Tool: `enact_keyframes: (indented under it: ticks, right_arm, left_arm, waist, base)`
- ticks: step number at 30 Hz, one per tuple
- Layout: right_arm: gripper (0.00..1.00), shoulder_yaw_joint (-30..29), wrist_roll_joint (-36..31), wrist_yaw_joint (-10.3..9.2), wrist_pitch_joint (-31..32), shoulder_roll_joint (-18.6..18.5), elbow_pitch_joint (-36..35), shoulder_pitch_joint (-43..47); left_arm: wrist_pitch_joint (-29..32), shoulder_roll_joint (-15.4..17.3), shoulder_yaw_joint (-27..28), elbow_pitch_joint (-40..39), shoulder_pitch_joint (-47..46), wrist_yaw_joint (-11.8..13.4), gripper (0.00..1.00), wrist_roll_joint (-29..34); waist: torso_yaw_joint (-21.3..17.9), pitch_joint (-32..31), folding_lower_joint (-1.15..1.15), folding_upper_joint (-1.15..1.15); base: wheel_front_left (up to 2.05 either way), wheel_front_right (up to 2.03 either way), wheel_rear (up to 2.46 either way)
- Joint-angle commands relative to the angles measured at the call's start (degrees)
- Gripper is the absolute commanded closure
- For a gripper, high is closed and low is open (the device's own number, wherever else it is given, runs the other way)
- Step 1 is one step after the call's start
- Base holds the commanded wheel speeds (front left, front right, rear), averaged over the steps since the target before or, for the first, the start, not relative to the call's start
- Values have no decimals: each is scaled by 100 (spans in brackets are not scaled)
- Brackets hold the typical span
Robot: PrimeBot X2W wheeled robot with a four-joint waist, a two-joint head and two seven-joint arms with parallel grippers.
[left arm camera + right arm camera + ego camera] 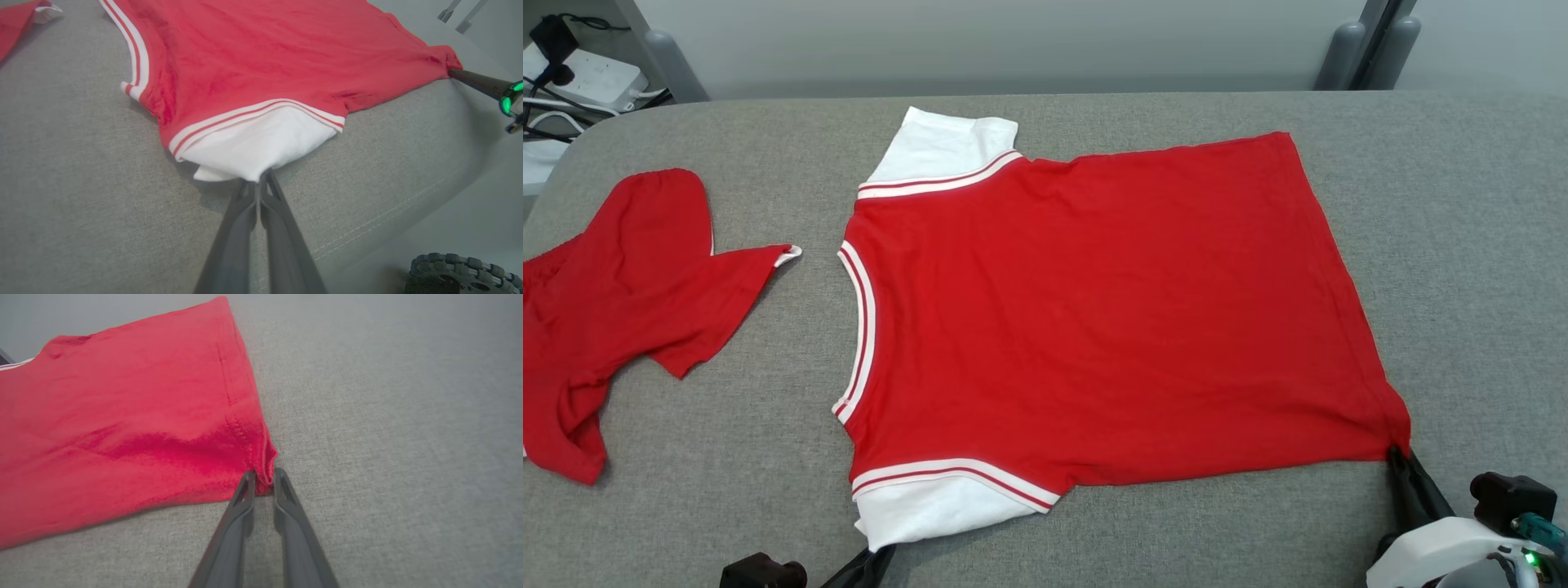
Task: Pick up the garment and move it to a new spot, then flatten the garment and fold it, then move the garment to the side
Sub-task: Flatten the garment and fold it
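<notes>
The garment, a red T-shirt with white sleeves and striped trim, lies spread flat on the grey padded table, collar toward the left. My left gripper is shut on the tip of the near white sleeve, its fingers pinched together in the left wrist view. My right gripper is at the near right hem corner. In the right wrist view its two fingertips stand close together with the red corner between them. The red body is smooth, with slight wrinkles near that corner.
A second red garment lies crumpled at the table's left end. A white power strip with cables sits beyond the back left corner. The table's front edge with its seam runs close behind my grippers.
</notes>
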Motion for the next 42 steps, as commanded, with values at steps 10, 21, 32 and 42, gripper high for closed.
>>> enact_keyframes:
  ticks: [10,21,32,42]
  right_arm:
    - [100,313,39,-16,-67,-360,-382,42]
    - [100,723,388,-16,89,-1083,-1540,1208]
    - [100,567,680,-16,1063,-1110,-2043,902]
    - [100,604,609,-16,1481,-1178,-1711,95]
  left_arm:
    - [88,269,249,-399,-226,79,100,-60]
    - [1141,1040,461,-1932,766,135,100,-928]
    - [1303,1090,534,-2141,89,79,100,-1164]
    - [1142,1069,427,-1582,-877,-9,100,-867]
  waist:
    - [-127,-131,0,0]
    - [-272,-313,0,0]
    - [-368,-125,0,0]
    - [-264,36,0,0]
  base:
    - [0,0,0]
    - [0,0,0]
    - [0,0,0]
    - [0,0,0]
